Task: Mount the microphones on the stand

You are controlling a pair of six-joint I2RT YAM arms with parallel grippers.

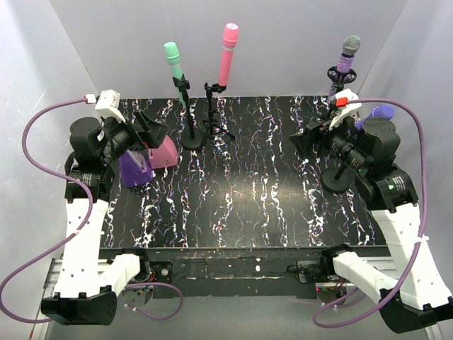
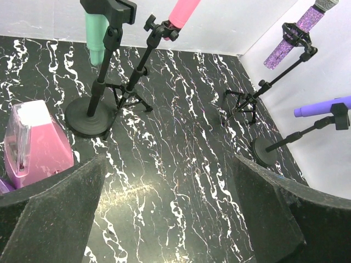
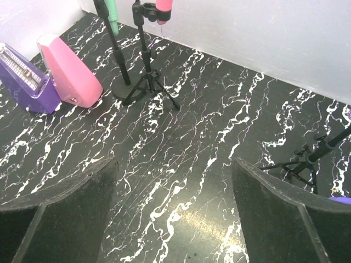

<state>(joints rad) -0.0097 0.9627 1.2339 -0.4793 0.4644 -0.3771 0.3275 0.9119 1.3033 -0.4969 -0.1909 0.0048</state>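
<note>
Free tabletop (image 1: 248, 191) between the stands (image 1: 192, 139)

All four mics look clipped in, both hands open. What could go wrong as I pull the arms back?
The right arm sits close to the round-base stand holding the plain purple microphone; a careless retreat could tip it. The left hand hovers beside the pink wedge; a swing could shove it into the mint microphone's stand.

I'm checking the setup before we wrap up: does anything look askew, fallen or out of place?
Nothing has fallen or spilled. The mint green microphone, pink microphone and glittery purple microphone slant steeply upward. Only the plain purple microphone, at the far right, lies almost level on its stand, so it looks slightly askew beside them.
</note>
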